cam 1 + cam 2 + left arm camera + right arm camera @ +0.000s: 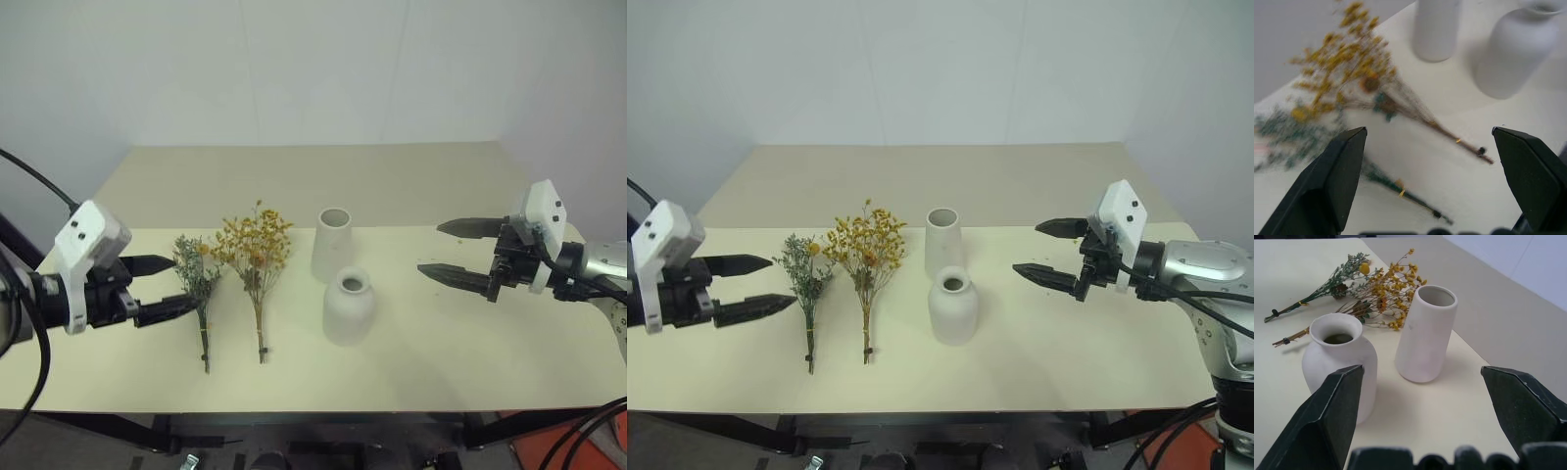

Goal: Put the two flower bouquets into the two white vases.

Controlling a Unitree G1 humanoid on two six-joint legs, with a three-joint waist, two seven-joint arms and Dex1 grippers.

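Bouquets, bushy yellow-orange (256, 245) and grey-green (196, 266), lie flat; both grippers (165, 286) (453, 251) gape empty

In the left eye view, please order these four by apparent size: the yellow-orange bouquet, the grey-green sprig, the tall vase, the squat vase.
1. Yellow-orange bouquet
2. Grey-green sprig, slightly smaller
3. Tall vase and squat vase: similar; the squat one stands nearer, so I leave them unranked.

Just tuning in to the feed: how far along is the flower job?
Nothing is done yet. The yellow-orange bouquet and the grey-green sprig lie flat on the table, and the tall vase and squat vase stand empty. Nothing is in hand: the left pincer hangs open beside the sprig, the right pincer open near the vases. Both placements are left.
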